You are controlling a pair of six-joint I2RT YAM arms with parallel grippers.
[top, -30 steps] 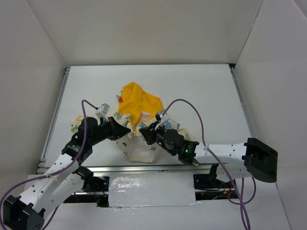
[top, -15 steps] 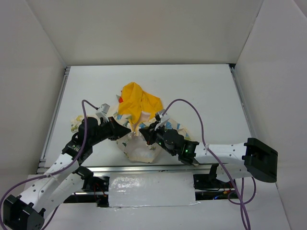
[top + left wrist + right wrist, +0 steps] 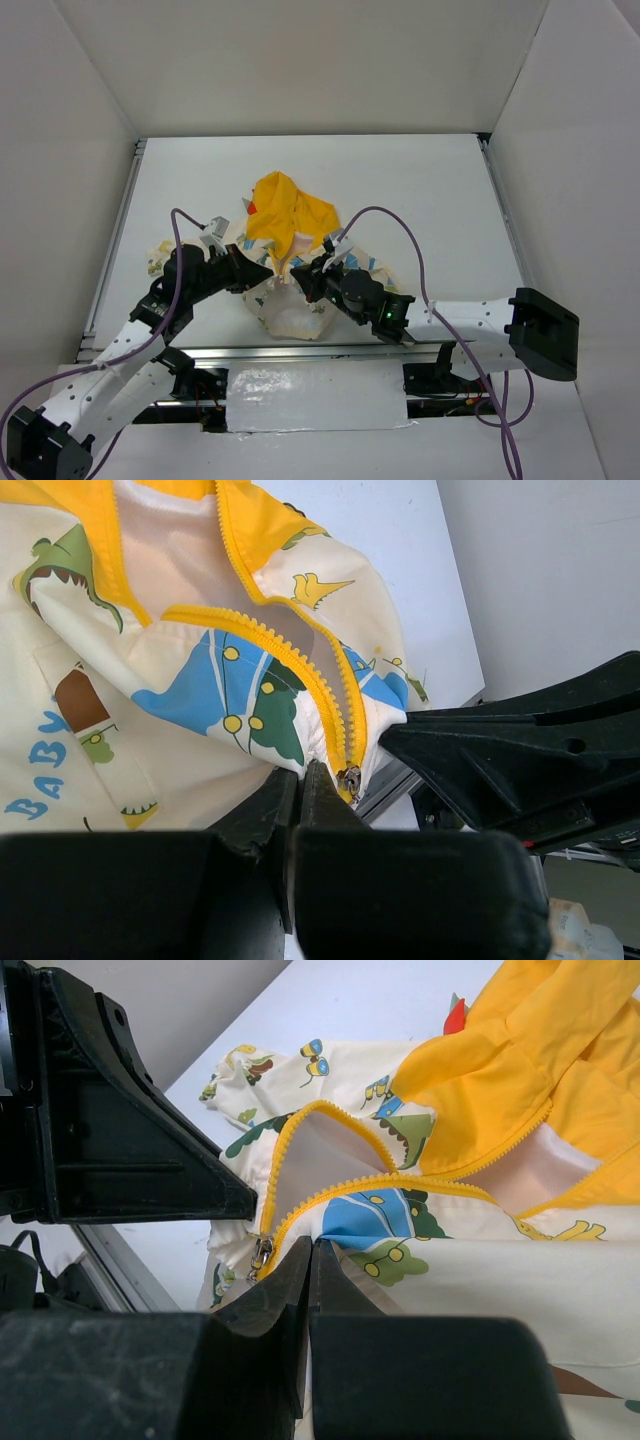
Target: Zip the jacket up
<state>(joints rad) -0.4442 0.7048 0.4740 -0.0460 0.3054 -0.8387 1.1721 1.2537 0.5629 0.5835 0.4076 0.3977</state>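
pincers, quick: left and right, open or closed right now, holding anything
Left pincer: closed, pinching the hem of the cream printed hooded jacket.
Right pincer: closed, pinching the same jacket's fabric.

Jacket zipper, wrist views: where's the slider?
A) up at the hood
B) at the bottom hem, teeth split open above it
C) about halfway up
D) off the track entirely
B: the slider sits at the bottom hem of the jacket, and the two yellow rows of teeth spread apart above it.
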